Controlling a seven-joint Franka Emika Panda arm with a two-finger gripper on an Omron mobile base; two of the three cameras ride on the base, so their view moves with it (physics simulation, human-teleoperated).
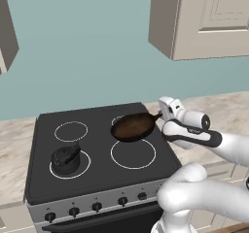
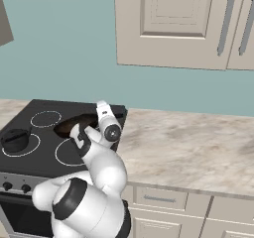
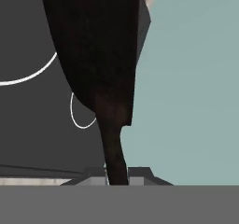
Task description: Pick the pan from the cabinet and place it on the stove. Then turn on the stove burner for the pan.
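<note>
Closest to the hand camera, the thin dark handle of the pan runs down between the two finger tips of the gripper, which are pressed on it from both sides. From the left base view the pan is a small, round, shallow skillet with a brown inside and a darker rim, and it hangs tilted above the right half of the stove, over the rear right ring and just behind the front right stove burner (whether it touches the glass I cannot tell). On the front left ring stands a black kettle, well apart from the pan, and the beige cabinet hangs on the wall above the counter to the right.
</note>
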